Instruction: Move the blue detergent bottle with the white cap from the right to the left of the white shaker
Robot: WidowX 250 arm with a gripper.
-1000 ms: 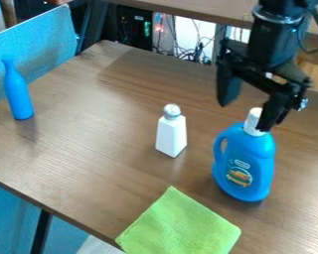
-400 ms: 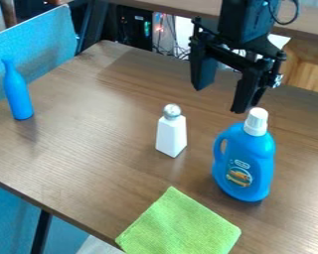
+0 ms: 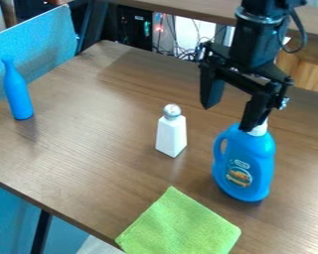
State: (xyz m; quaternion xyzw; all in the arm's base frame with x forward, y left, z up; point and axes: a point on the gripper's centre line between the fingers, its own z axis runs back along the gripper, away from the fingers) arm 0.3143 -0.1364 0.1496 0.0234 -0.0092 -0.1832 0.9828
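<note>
At upper right, the gripper [image 3: 229,114] is hanging with fingers spread, overlapping the detergent bottle's [image 3: 244,163] white cap [image 3: 259,130].

Blue marks the jug [image 3: 245,166] and slim bottle [image 3: 18,94], green the cloth [image 3: 180,225], brown the wood-grained table [image 3: 89,154].

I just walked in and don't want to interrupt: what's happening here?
The black gripper hangs open and empty above the table, one finger overlapping the white cap of a blue detergent bottle; contact is unclear. A white shaker and slim blue bottle stand upright; a green cloth lies flat.
</note>
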